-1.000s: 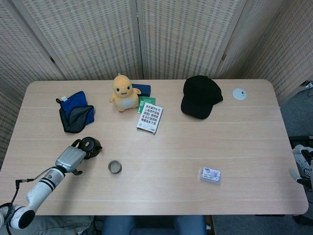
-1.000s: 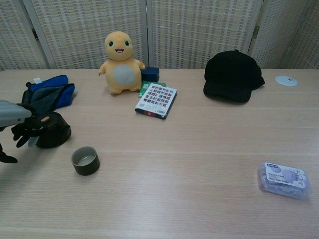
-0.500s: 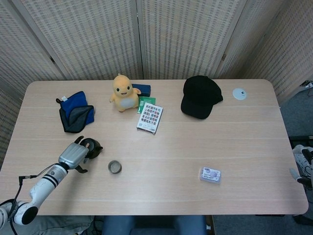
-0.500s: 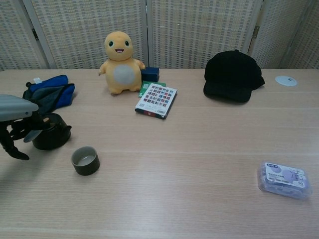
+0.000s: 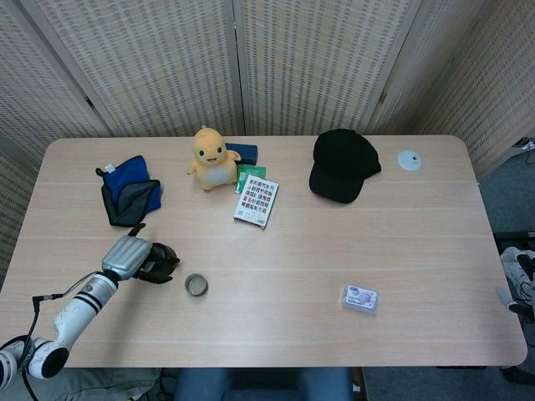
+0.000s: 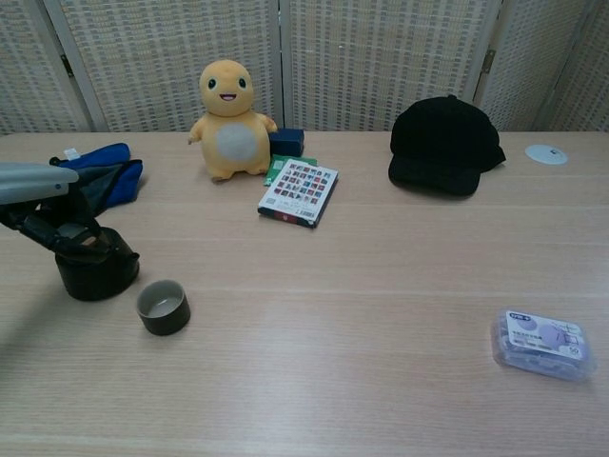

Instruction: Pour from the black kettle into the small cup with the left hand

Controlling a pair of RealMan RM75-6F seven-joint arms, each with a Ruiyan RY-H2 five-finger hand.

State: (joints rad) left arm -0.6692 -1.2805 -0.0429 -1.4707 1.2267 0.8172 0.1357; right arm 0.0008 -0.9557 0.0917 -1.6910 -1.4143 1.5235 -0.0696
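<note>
Left hand (image 5: 134, 256) lies on top of the kettle (image 6: 95, 271), its dark fingers (image 6: 59, 231) draped over the lid and upper body; whether they actually close round a handle cannot be told, since the hand hides that part in both views. In the chest view the silver back of the hand is cut off by the frame's left edge, and only the lower body of the kettle shows clearly beneath the fingers. In the head view the kettle is almost wholly masked, showing only as a dark mass just past the hand. The kettle stands upright on the table (image 5: 334, 251).

The cup (image 6: 163, 307) stands just beside the kettle, on the side away from the forearm and slightly nearer the robot, apart from the hand and not touched; its inside looks pale, contents not discernible.

Right hand: only a pale fragment shows at the right edge of the head view, too little to judge its state.

Beyond the hand, toward the screen, lies a blue cloth (image 5: 127, 190), partly covered in the chest view by the hand. Further off stand a plush toy (image 6: 228, 119), a booklet (image 6: 299, 191) and a black cap (image 6: 443, 145). Well away lie a small packet (image 6: 540, 344) and a white disc (image 5: 409, 159), its markings too small to read.
</note>
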